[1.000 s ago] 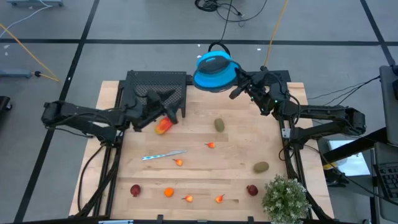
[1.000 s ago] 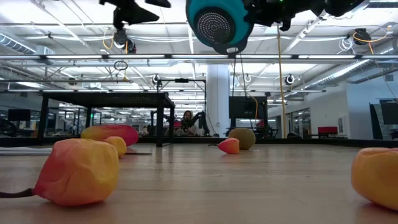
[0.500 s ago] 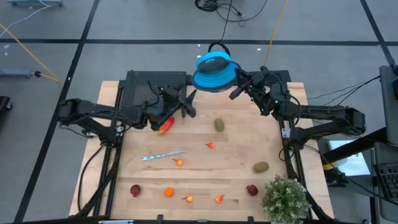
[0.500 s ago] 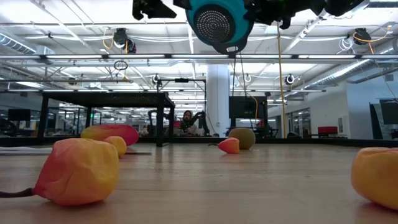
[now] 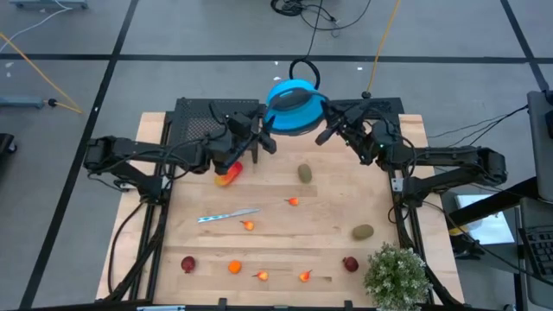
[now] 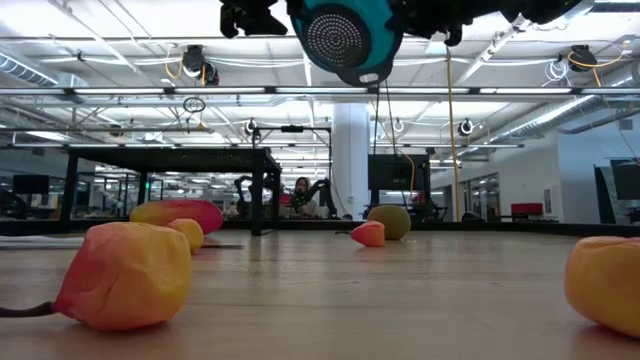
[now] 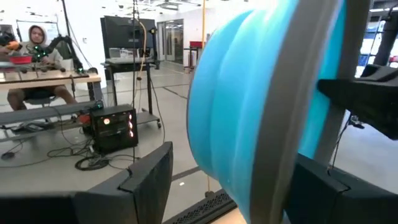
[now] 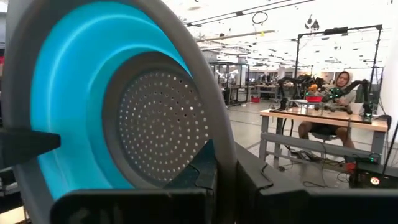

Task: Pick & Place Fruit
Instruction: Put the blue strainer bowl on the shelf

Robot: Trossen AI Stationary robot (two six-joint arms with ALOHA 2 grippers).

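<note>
A round blue bowl with a grey rim and a perforated base hangs tipped on its side above the table's far edge, with my right gripper shut on it. My left gripper is open at the bowl's left side. In the left wrist view its fingers straddle the bowl's wall; I cannot tell whether they touch it. The fruit lies on the wooden table: a larger orange-red one, two kiwis, two dark red ones and several small orange ones. My right gripper pinches the bowl's grey rim on its right side, one finger inside the bowl and one outside. The fingers come roughly level from the table's right. The bowl is lifted clear of the table and stands on edge.
A slim silver knife lies left of the table's middle. A potted plant stands at the near right corner. A black mesh tray sits at the far left, under my left arm. One person sits at a table in the room beyond.
My left gripper has moved from above the larger orange-red fruit toward the table's right and far side, rising a little, up to the bowl's left side, and stays open. The fruit on the table has not moved.
</note>
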